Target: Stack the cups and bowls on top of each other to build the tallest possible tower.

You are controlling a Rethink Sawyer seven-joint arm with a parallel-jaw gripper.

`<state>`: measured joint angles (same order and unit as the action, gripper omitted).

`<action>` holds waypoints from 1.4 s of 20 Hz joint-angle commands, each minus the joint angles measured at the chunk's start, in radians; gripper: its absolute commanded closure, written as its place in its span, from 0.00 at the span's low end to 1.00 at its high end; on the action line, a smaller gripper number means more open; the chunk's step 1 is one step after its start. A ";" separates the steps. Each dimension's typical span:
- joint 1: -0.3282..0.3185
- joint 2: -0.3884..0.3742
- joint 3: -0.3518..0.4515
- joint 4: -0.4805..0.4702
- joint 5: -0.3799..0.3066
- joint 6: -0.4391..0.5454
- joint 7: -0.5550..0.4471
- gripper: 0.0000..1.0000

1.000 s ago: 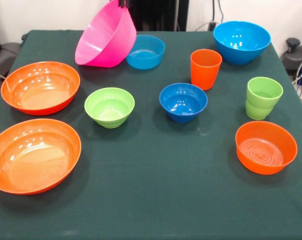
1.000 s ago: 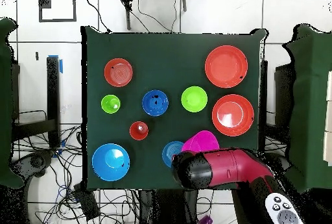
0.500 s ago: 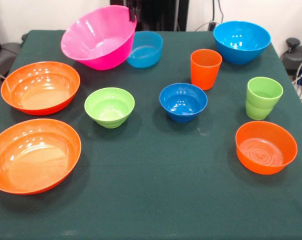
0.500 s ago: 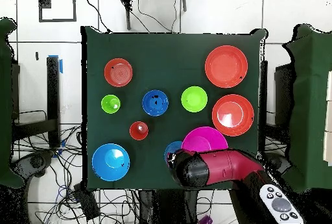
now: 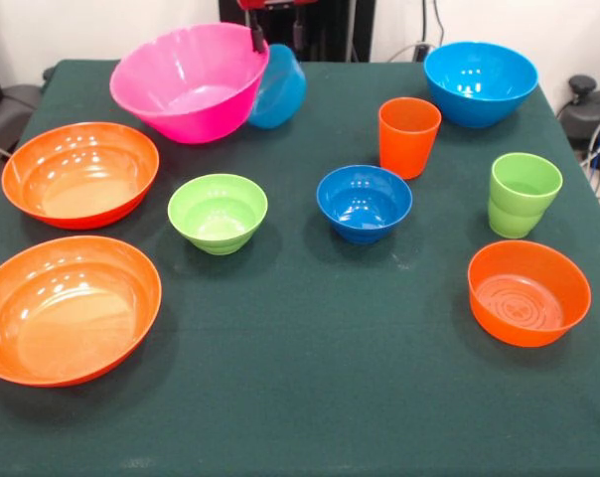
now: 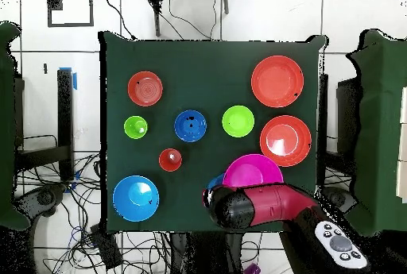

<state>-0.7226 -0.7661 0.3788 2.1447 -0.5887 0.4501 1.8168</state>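
My gripper [image 5: 261,44] comes down at the far side and is shut on the right rim of the big pink bowl [image 5: 186,81], which sits nearly level on the green cloth. The pink bowl presses on a small sky blue bowl [image 5: 283,91], tipping it onto its side. In the overhead view the arm covers the gripper and part of the pink bowl [image 6: 253,171]. Standing apart are the orange cup [image 5: 408,136], the lime green cup [image 5: 524,194] and two wide orange bowls [image 5: 79,174] [image 5: 67,308]. No two pieces are stacked.
A lime green bowl [image 5: 218,212], a dark blue bowl [image 5: 364,202], a smaller orange bowl [image 5: 528,291] and a larger sky blue bowl [image 5: 480,81] are spread over the table [image 5: 310,397]. Cables and equipment lie beyond its edges.
The pink bowl hung steeply tilted from the gripper; it has swung down to nearly level and shifted left. The small sky blue bowl has been tipped up beside it.
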 commanded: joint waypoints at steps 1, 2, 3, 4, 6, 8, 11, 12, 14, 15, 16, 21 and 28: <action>0.014 0.051 0.002 0.017 -0.046 -0.038 0.025 0.00; 0.012 0.050 0.002 0.018 -0.045 -0.038 0.025 0.00; 0.011 0.050 0.003 0.019 -0.046 -0.038 0.025 0.00; 0.011 0.050 0.003 0.019 -0.046 -0.039 0.025 0.00; 0.009 0.049 0.004 0.020 -0.047 -0.039 0.024 0.00; 0.007 0.048 0.004 0.020 -0.049 -0.040 0.021 0.00; 0.009 0.049 0.000 0.018 -0.053 -0.039 0.022 0.00; 0.013 0.049 -0.005 0.015 -0.058 -0.037 0.022 0.00; 0.021 0.048 -0.019 0.009 -0.062 -0.030 0.030 0.00; 0.025 0.049 -0.023 0.003 -0.067 -0.044 0.037 0.00; 0.028 0.049 -0.021 0.003 -0.081 -0.062 0.033 0.00; 0.041 0.070 -0.036 -0.003 -0.099 -0.075 0.046 0.00; 0.128 0.154 -0.110 -0.055 -0.144 -0.101 0.107 0.00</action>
<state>-0.6787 -0.7080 0.3115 2.1443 -0.6464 0.4456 1.8168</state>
